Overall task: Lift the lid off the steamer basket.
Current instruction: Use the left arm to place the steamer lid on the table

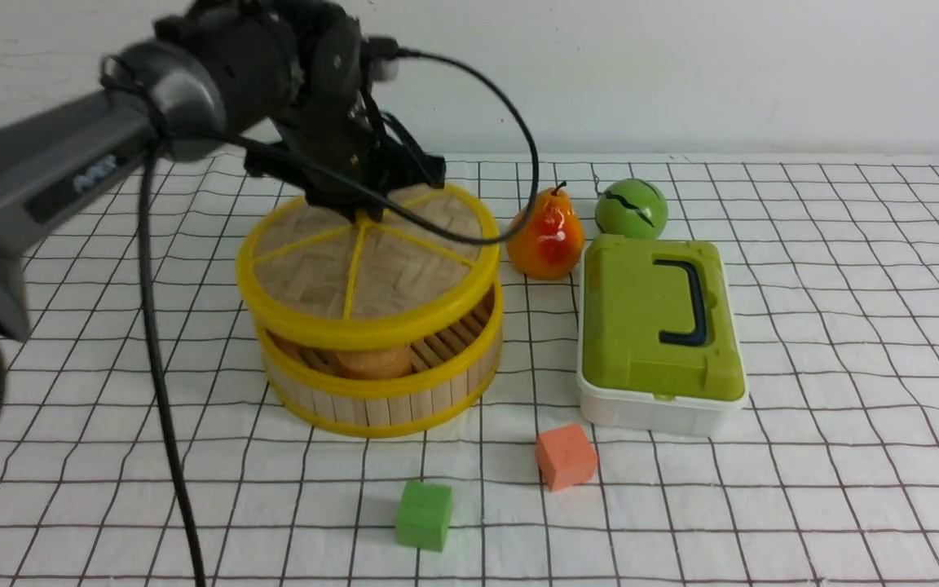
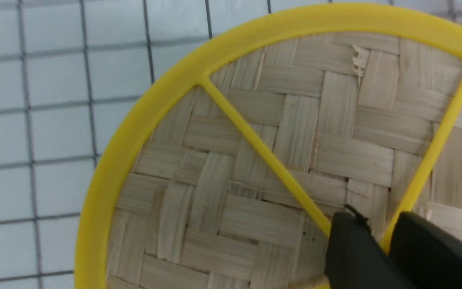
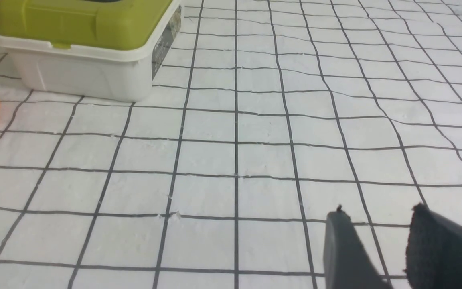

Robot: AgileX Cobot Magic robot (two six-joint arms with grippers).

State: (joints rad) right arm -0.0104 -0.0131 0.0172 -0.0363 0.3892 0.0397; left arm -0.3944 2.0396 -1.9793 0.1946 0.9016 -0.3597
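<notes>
The lid, a woven bamboo disc with a yellow rim and spokes, hangs tilted just above the steamer basket, its near edge higher than the far one. My left gripper holds the lid up by its centre and is shut on the hub where the spokes meet. In the left wrist view the lid fills the picture, and the left gripper pinches a yellow spoke end between its black fingers. Through the gap under the lid I see a brown round item inside the basket. My right gripper stands open over bare cloth.
A pear and a green ball sit right of the basket. A white box with a green lid stands further right. An orange cube and a green cube lie in front. The left arm's cable hangs down.
</notes>
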